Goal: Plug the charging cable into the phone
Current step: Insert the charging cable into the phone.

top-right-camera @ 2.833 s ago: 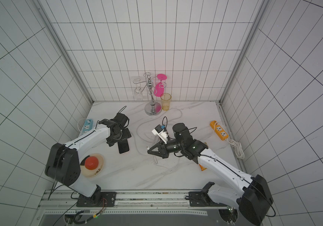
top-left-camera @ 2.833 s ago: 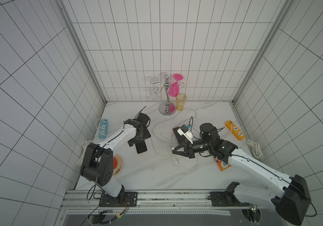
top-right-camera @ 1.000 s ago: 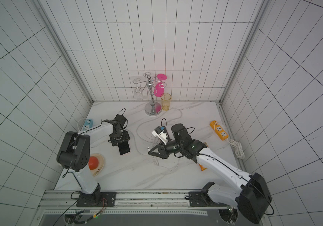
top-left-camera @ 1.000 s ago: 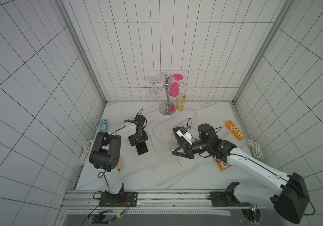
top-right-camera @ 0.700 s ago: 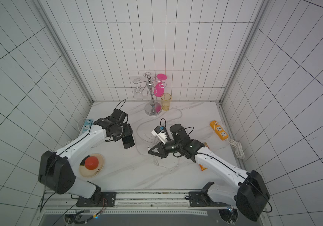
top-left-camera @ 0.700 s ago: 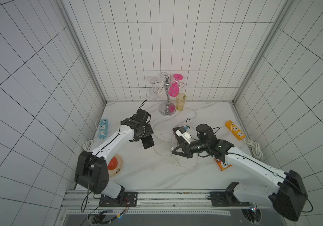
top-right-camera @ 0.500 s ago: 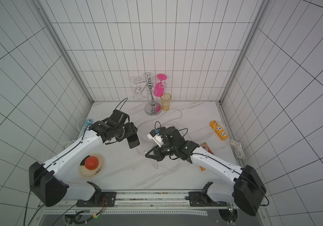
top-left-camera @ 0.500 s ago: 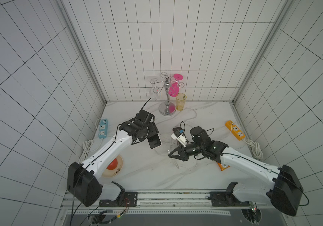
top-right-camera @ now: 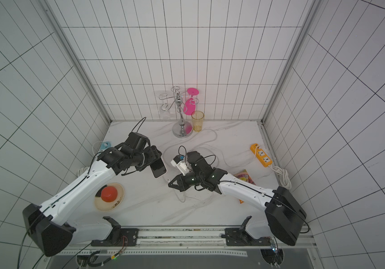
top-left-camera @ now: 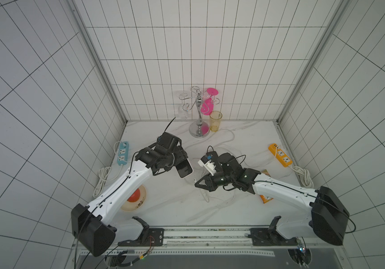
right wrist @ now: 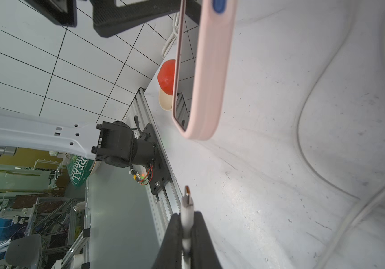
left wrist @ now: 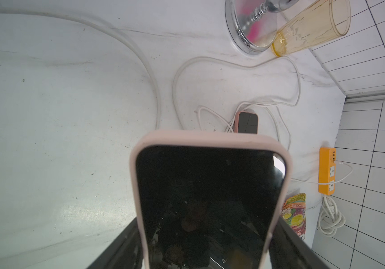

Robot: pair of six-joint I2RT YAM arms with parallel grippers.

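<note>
We have the left gripper [top-left-camera: 179, 163] clamped on the phone [top-left-camera: 184, 169], its black fingers [left wrist: 120, 250] pressing both long sides of the pink case. The phone hangs in the air over the middle of the counter [top-left-camera: 163, 209], a shade toward the left edge, and its dark screen shows in both top views.

Across from it, the right gripper [top-left-camera: 197, 184] is pinched tight on the charging cable [right wrist: 187, 207], just behind its metal plug [right wrist: 187, 192], which sticks out past the fingertips. That plug points toward the phone's free end, near it but apart, and in the right wrist view we see bare counter in the gap.

A second phone [left wrist: 247, 122] in a pink case lies flat on the counter among loose white cable loops. At the back edge stand a chrome glass rack [top-left-camera: 198, 116] and an amber tumbler [top-left-camera: 215, 121]. An orange power strip [top-left-camera: 280, 158] lies by the right edge and a blue power strip [top-left-camera: 122, 153] by the left. A plate [top-right-camera: 98, 202] with a red ball [top-right-camera: 109, 193] sits near the front-left corner.
</note>
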